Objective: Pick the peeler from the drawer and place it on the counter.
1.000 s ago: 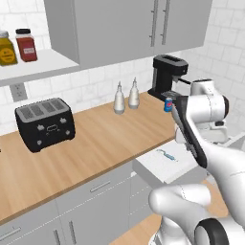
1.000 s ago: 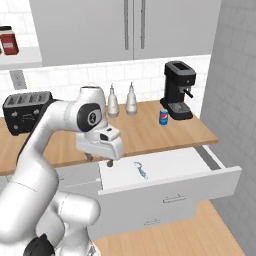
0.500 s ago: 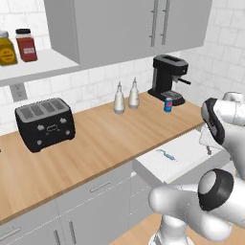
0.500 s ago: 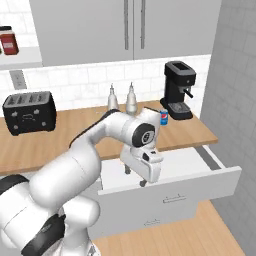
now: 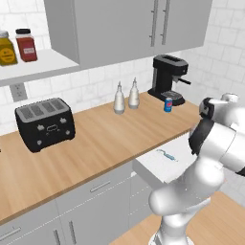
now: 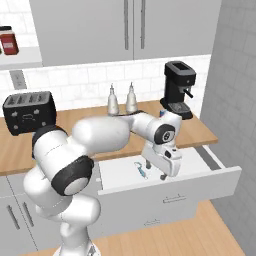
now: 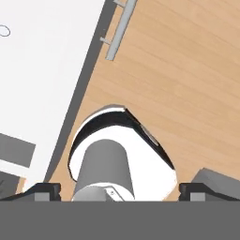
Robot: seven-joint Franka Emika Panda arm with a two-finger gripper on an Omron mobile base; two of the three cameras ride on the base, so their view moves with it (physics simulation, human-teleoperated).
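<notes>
The peeler [image 6: 140, 168], light blue with a pale head, lies flat on the white floor of the open drawer [image 6: 220, 175]; it also shows in the left base view as the peeler [image 5: 166, 155] in the drawer [image 5: 158, 168]. My gripper [image 6: 155, 170] hangs low over the drawer just right of the peeler, open, nothing between its fingers. In the hand view the fingertips [image 7: 43, 189] stand wide apart, looking down past the drawer's front bar handle [image 7: 117, 30]. The wooden counter [image 5: 95, 143] runs behind the drawer.
On the counter stand a black toaster [image 5: 45, 123], two shaker bottles [image 5: 126, 97], a coffee machine [image 5: 167, 79] and a small blue can [image 5: 168, 105]. Grey cabinets hang above. A grey wall [image 6: 235, 100] closes the right side.
The arm has swung right across the open drawer, taking the open gripper from left of the peeler to just right of it. The peeler has not moved.
</notes>
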